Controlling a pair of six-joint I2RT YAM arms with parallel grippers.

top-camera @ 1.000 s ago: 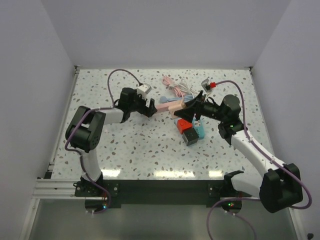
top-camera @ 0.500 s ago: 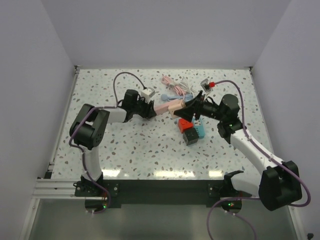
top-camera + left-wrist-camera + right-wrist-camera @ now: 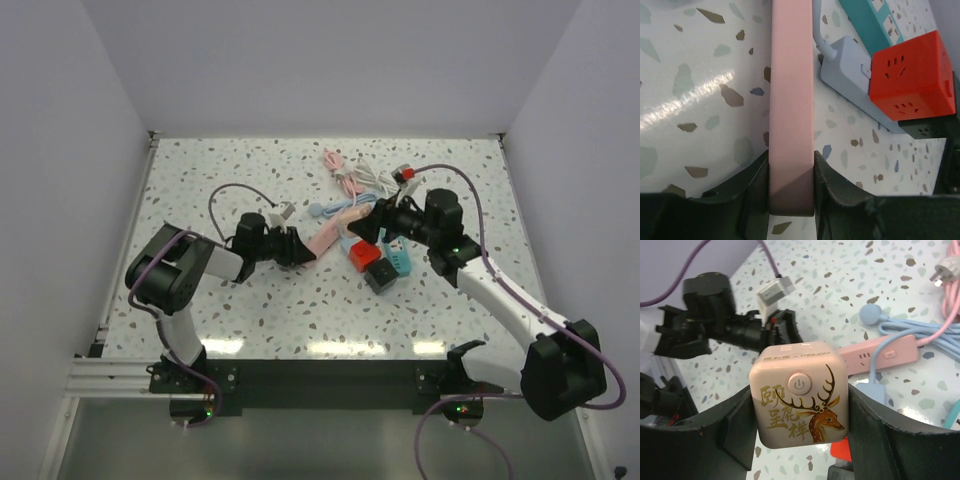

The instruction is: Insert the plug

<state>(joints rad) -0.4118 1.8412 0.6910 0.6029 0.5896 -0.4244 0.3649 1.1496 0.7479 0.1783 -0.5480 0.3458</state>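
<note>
Clamping the cube (image 3: 799, 399) between closed fingers, the right end effector (image 3: 800, 415) holds it above the surface (image 3: 900, 270) in the right wrist view. The deer print and power button face the camera, and the prongs are out of sight. Beyond it lies the pink strip (image 3: 880, 356), sockets facing sideways, with a blue cable (image 3: 910, 330) crossing it. The left end effector (image 3: 782, 330) sits at its far end.

The left wrist view shows the left end effector closed on one end of the pink strip, a finger pressed against each long side. A red cube (image 3: 912, 75), a grey strip (image 3: 850, 70) and a teal strip (image 3: 875, 25) lie just beside it.

From above, both arms meet mid-surface over the clutter. The cube is near the pink strip's right end and not yet plugged in.

Held at one end only, the pink strip could pivot or tip when the cube presses in. With the prongs hidden, they may miss the slots and jam. The blue cable could also snag the approach.
</note>
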